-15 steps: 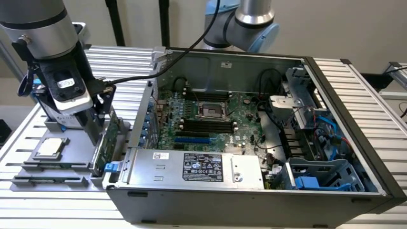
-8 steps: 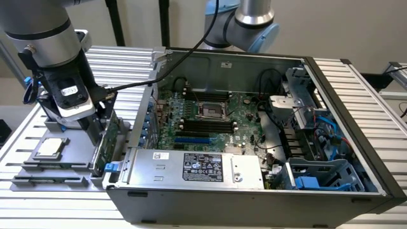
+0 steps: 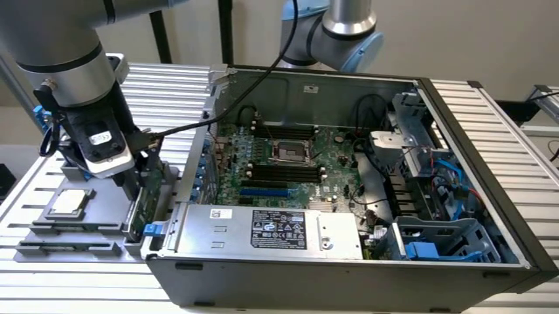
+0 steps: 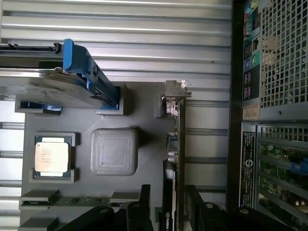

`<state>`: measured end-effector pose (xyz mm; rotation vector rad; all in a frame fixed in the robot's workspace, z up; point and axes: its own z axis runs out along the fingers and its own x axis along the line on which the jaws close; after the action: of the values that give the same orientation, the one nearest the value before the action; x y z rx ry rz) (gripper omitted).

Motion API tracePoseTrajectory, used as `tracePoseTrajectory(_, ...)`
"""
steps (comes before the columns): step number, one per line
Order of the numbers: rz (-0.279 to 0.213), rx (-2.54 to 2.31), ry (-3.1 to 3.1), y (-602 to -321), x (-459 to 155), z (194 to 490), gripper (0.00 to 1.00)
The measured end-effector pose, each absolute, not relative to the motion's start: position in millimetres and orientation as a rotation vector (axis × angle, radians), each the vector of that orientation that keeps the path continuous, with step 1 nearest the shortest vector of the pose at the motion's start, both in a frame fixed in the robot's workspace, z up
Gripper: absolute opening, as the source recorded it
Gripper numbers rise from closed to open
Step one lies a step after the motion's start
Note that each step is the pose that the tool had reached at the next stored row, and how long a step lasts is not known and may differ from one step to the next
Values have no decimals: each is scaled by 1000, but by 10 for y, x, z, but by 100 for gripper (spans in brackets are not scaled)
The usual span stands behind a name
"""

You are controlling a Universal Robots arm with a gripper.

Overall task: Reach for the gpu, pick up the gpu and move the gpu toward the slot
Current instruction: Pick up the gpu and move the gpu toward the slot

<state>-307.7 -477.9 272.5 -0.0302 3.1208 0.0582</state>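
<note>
Green gpu (image 4: 179, 144) stands on edge between the spread fingers (image 4: 145, 198) of the end effector (image 4: 168, 189) — straddled, not yet pinched; closing off-centre could tilt the thin card and jam it in its grey holder (image 4: 144, 120).

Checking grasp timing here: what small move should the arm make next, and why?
Probably close the fingers: they sit on either side of the gpu, which stands on edge in its grey holder, with a gap showing beside the card.
</note>
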Motion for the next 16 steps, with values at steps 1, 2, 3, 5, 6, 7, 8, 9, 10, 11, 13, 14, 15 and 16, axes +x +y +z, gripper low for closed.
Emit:
tracePoseTrajectory(1, 58, -30, 3120, -4780, -3076, 2707, 42)
tracePoseTrajectory(2, 57, -30, 3120, -4781, -3075, 2689, 42)
tracePoseTrajectory(3, 57, -30, 3120, -4782, -3074, 2671, 42)
tracePoseTrajectory(5, 55, -30, 3119, -4781, -3069, 2633, 42)
tracePoseTrajectory(6, 55, -30, 3119, -4781, -3067, 2615, 42)
tracePoseTrajectory(7, 54, -30, 3119, -4781, -3065, 2597, 42)
tracePoseTrajectory(8, 54, -30, 3119, -4781, -3063, 2580, 42)
tracePoseTrajectory(9, 53, -30, 3118, -4782, -3060, 2561, 42)
tracePoseTrajectory(10, 52, -30, 3118, -4782, -3058, 2543, 42)
tracePoseTrajectory(11, 51, -30, 3118, -4781, -3056, 2525, 42)
tracePoseTrajectory(13, 49, -30, 3118, -4781, -3054, 2488, 42)
tracePoseTrajectory(14, 47, -30, 3117, -4782, -3053, 2471, 42)
tracePoseTrajectory(15, 46, -31, 3117, -4782, -3052, 2455, 42)
tracePoseTrajectory(16, 45, -30, 3117, -4781, -3050, 2441, 42)
